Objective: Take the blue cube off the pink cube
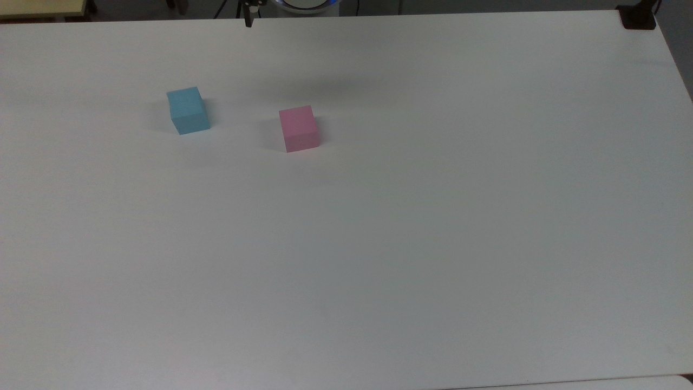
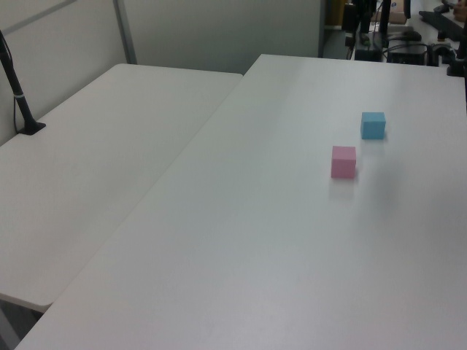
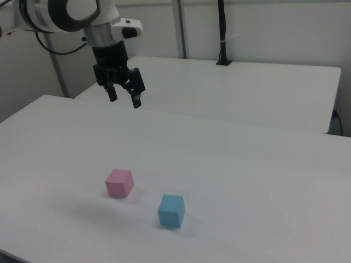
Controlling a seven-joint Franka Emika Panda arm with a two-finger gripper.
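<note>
The blue cube (image 1: 188, 110) (image 2: 373, 125) (image 3: 171, 210) rests on the white table (image 1: 379, 244), apart from the pink cube (image 1: 299, 128) (image 2: 344, 161) (image 3: 119, 182). Both cubes stand alone with a gap of bare table between them. In the right view my gripper (image 3: 125, 101) hangs high above the table, open and holding nothing, well above and behind the pink cube. At the top view's upper edge one dark fingertip (image 1: 248, 20) pokes in.
A second white table (image 2: 95, 146) (image 3: 247, 82) adjoins this one, with a black post (image 2: 20, 102) (image 3: 222, 33) on it. A black clamp (image 1: 638, 17) sits at the top view's upper right corner. The robot base (image 1: 306, 4) is at the far edge.
</note>
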